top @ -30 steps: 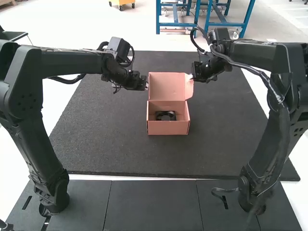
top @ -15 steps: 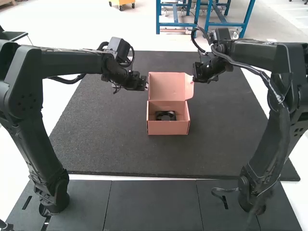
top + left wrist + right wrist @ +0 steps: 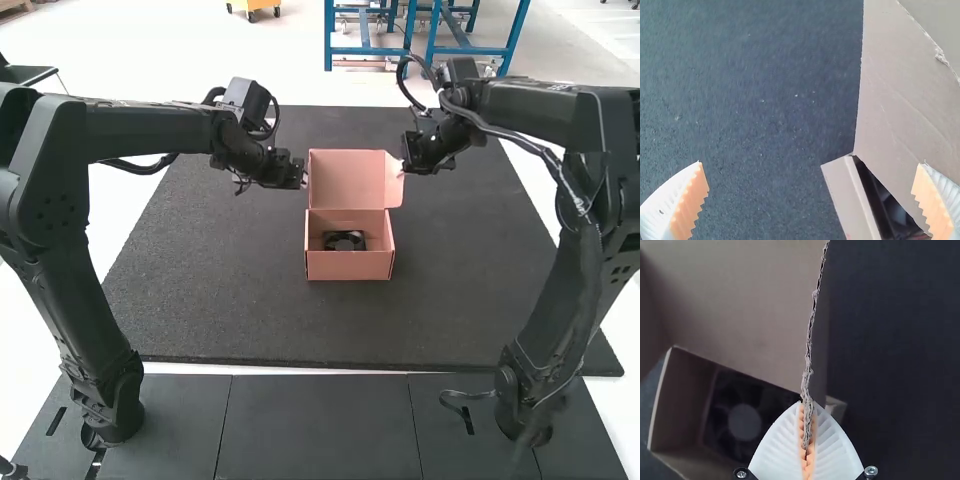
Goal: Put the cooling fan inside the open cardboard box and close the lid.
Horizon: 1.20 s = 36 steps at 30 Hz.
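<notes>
Fingers (image 3: pixel 780 445) of the right tool (image 3: pixel 806 412), white and ribbed with orange pads, are pressed together on the raw corrugated edge of the lid (image 3: pixel 740 305) of the cardboard box (image 3: pixel 670 405). We see that edge running straight up out of the pinch, so this tool is closed and holds the lid by its side edge. From the high view, the right tool (image 3: pixel 408 160) sits at the lid's upper right corner, above and behind the box's right wall.

The left tool (image 3: pixel 810 172) is spread wide and holds nothing. One finger (image 3: pixel 685 200) hangs over the dark mat (image 3: pixel 750 90) to the left of the box. The other lies against the picture of the lid's (image 3: pixel 900 100) brown face, and we cannot tell whether it touches. From above, the left tool (image 3: pixel 298 175) is just beside the lid's left edge, level with the lid (image 3: pixel 350 180).

The lid stands upright from the box's rear wall, fully open. The box (image 3: pixel 348 262) rests with its opening upward. The cooling fan (image 3: pixel 344 240) lies flat on the bottom of the box, black with a round hub; the right wrist view also looks down on the fan (image 3: pixel 742 420) inside the box walls.

Under the box, the mat (image 3: pixel 220 270) spreads out on all sides over the counter (image 3: pixel 320 420).
</notes>
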### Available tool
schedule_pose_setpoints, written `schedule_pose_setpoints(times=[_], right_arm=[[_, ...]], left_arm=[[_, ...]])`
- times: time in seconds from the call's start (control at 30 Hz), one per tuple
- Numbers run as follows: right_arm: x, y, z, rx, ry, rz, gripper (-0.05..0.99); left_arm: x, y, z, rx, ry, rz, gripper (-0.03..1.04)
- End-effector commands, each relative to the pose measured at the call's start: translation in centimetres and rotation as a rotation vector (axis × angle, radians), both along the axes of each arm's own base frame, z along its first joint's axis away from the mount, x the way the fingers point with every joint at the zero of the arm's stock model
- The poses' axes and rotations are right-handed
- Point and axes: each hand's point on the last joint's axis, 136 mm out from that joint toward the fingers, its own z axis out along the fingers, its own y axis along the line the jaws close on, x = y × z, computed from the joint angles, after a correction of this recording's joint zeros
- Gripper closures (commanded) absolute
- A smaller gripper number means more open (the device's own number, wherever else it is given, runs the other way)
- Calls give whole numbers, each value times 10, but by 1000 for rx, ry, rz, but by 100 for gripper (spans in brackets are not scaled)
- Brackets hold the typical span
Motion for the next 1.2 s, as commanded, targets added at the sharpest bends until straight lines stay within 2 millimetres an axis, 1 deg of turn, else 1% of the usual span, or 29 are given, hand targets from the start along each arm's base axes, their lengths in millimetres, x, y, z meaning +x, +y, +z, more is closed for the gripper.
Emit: schedule_pose_setpoints(times=[0.0, 0.47, 0.8, 1.0, 1.17], right_arm=[[-2, 5, 10, 8, -13, 33, 95], [-19, 9, 4, 24, 58, 59, 95], [-34, 27, 3, 53, 101, 105, 96], [-41, 31, -1, 48, 125, 120, 96], [-47, 30, -4, 39, 149, 125, 96]], left_arm=[[3, -8, 30, -33, -59, -14, 5], [-2, -8, 37, -32, -65, -26, 5], [-7, -8, 42, -32, -67, -31, 5], [-11, -7, 45, -28, -66, -39, 5], [-15, -7, 46, -25, -61, -47, 5]])
